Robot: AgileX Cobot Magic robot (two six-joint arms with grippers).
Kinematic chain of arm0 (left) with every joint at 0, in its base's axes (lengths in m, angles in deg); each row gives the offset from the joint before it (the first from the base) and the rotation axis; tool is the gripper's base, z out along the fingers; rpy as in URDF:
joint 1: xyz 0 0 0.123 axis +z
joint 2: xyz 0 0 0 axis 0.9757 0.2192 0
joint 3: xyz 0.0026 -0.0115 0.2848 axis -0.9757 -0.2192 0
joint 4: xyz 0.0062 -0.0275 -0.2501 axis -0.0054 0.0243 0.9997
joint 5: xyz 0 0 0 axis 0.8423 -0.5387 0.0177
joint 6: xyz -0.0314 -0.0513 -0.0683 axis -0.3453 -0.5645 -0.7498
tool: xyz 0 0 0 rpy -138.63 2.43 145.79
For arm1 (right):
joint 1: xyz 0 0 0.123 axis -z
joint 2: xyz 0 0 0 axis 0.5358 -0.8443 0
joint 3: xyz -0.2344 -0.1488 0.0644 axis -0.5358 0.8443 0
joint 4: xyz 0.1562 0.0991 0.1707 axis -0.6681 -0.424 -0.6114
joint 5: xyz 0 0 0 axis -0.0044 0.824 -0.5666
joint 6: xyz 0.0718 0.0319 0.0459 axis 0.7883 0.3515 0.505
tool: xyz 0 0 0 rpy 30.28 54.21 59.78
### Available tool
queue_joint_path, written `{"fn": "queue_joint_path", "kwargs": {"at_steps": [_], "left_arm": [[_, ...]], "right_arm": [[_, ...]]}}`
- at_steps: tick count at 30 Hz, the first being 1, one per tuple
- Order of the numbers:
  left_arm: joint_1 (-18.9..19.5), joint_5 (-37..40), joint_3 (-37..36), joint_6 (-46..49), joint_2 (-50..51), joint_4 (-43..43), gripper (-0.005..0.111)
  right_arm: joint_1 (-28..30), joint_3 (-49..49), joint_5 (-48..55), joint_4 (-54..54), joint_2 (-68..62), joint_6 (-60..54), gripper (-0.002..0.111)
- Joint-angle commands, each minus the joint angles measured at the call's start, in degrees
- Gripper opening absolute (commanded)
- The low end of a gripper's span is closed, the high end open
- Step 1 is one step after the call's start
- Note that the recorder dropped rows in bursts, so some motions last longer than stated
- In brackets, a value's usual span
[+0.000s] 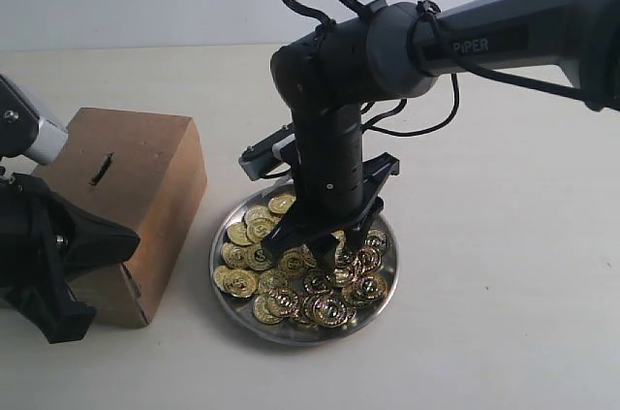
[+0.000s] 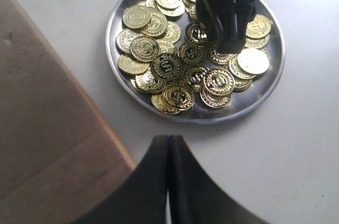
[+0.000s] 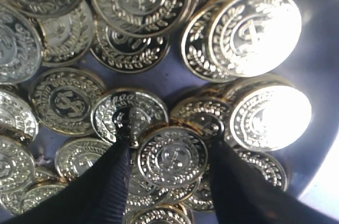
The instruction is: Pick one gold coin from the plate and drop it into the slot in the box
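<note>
A: How far along is it?
B: Early, I'd say. The right gripper (image 1: 334,253) is down in the plate (image 2: 263,92), jaws apart, straddling one gold coin (image 3: 172,156) that lies flat on the heap. Nothing is lifted.
A: And the other one?
B: The left gripper (image 2: 169,147) hangs by the box, pressed closed and empty. The box (image 1: 145,197) stands beside the plate. The grip, the carry and the drop into its slot (image 1: 101,171) all remain.

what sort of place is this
Probably a robotics test bench: a robot arm over a plain pale table, with staged props, a metal plate of gold coins and a slotted cardboard box.
</note>
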Motion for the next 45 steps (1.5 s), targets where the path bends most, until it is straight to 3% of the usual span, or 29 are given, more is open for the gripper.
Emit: {"fn": "queue_joint_path", "kwargs": {"at_steps": [1,5,12,15,20,36,45], "left_arm": [[-0.30,0.16,0.28,0.12,0.22,0.26,0.000],[-0.30,0.16,0.28,0.12,0.22,0.26,0.000],[-0.30,0.16,0.28,0.12,0.22,0.26,0.000],[-0.30,0.16,0.28,0.12,0.22,0.26,0.000],[-0.30,0.16,0.28,0.12,0.22,0.26,0.000],[-0.30,0.36,0.28,0.12,0.22,0.26,0.000],[-0.30,0.40,0.28,0.12,0.22,0.26,0.000]], "right_arm": [[0.14,0.19,-1.08,0.60,-0.95,0.09,0.045],[0.14,0.19,-0.59,1.54,-0.95,0.09,0.030],[0.14,0.19,-0.42,2.03,-0.95,0.10,0.030],[0.14,0.19,0.23,2.03,-0.95,0.12,0.035],[0.14,0.19,0.14,2.07,-0.95,0.12,0.054],[0.27,0.19,1.96,3.16,-2.34,3.06,0.054],[0.27,0.19,4.20,2.16,-4.23,2.60,0.047]]}}
